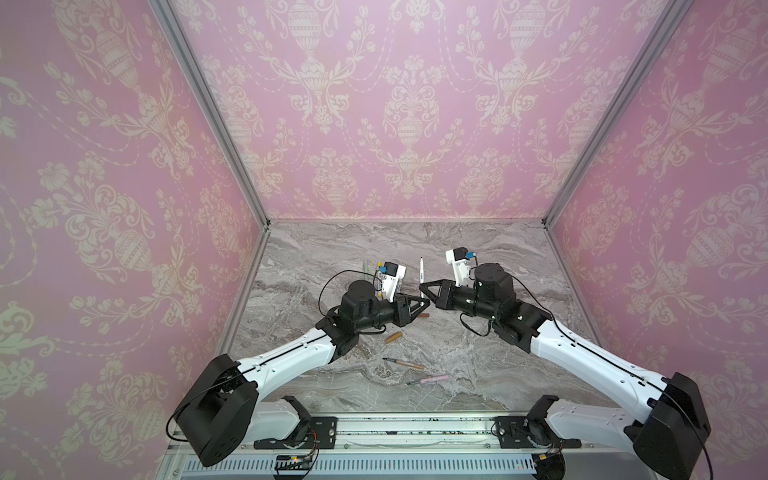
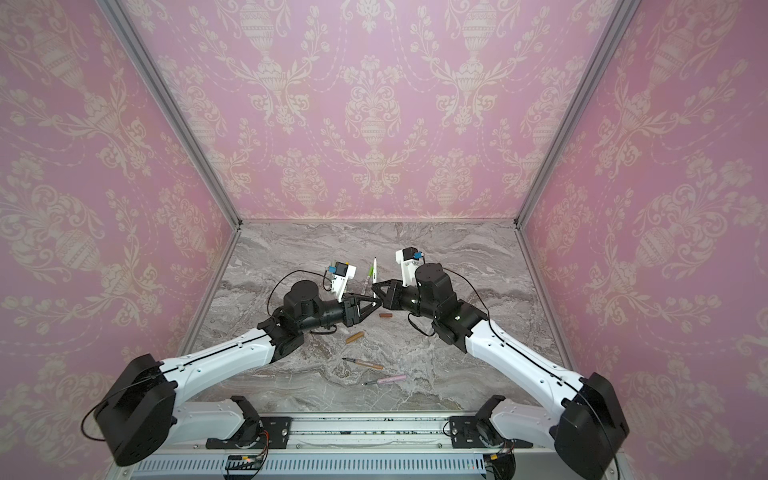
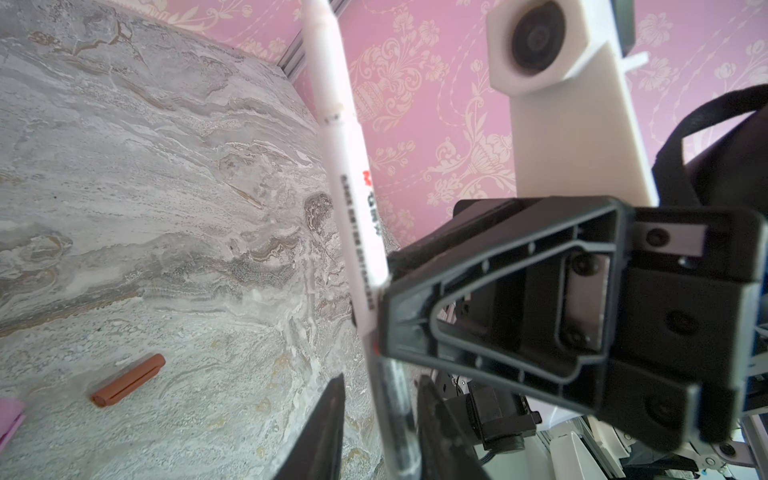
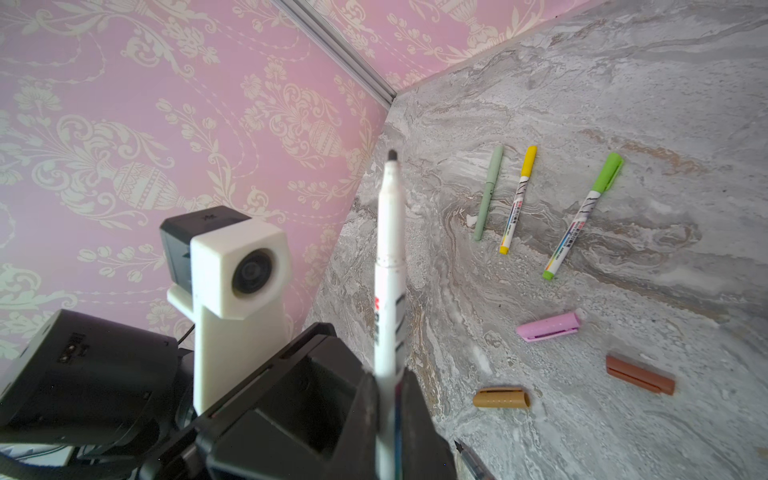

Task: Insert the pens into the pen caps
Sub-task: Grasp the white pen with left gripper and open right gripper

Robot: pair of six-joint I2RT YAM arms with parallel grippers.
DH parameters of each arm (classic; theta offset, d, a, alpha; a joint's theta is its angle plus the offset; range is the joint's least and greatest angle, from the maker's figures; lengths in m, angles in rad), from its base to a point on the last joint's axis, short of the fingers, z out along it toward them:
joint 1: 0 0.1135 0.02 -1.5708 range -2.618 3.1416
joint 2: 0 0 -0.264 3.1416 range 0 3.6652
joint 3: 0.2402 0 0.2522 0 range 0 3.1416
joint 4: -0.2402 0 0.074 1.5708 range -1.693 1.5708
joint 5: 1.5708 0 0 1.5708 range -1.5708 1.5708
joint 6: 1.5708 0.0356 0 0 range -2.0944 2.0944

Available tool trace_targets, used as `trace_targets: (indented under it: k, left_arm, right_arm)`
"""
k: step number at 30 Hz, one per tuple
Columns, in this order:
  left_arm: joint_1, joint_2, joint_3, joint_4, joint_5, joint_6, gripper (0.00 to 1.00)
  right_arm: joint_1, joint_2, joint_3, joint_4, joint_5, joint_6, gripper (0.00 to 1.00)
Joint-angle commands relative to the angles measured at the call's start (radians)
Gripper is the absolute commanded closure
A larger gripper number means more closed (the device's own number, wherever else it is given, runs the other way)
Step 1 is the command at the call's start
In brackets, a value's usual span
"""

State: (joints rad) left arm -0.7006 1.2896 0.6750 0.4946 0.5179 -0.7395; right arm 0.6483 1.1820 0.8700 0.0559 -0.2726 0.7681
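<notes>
A white printed pen (image 4: 390, 249) stands between the shut jaws of my right gripper (image 4: 388, 374), its dark tip pointing away from the table front. In both top views the pen (image 1: 422, 270) (image 2: 375, 270) rises from the right gripper (image 1: 422, 286). My left gripper (image 3: 381, 376) (image 1: 424, 305) straddles the pen's lower end. One finger touches it, and a gap shows at the other. Loose caps lie on the marble: brown (image 4: 640, 374) (image 1: 423, 315), tan (image 4: 501, 397) (image 1: 394, 338) and pink (image 4: 548, 328).
Three capped pens lie side by side at the back: sage green (image 4: 489, 193), yellow-capped (image 4: 518, 199) and lime-capped (image 4: 584, 216). An uncapped tan pen (image 1: 405, 363) and a pink pen (image 1: 428, 379) lie near the table front. Pink patterned walls enclose the marble table (image 1: 478, 374).
</notes>
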Motion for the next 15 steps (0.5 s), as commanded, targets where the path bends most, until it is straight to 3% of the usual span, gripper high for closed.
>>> trace_targets:
  k: [1,7,13,15]
  left_arm:
    - [-0.009,0.007,0.030,0.012,-0.010,0.006,0.76]
    - [-0.010,0.007,0.038,-0.010,-0.022,0.013,0.98]
    - [-0.010,-0.017,0.028,-0.066,-0.084,0.040,1.00]
    - [-0.010,-0.036,0.024,-0.119,-0.129,0.065,1.00]
  right_arm:
    - [0.006,-0.009,-0.009,0.034,-0.021,0.007,1.00]
    - [0.011,-0.016,-0.023,0.034,-0.018,0.003,1.00]
    - [0.013,-0.040,-0.021,-0.006,-0.002,-0.028,1.00]
    - [0.012,-0.058,-0.011,-0.044,0.018,-0.050,0.94]
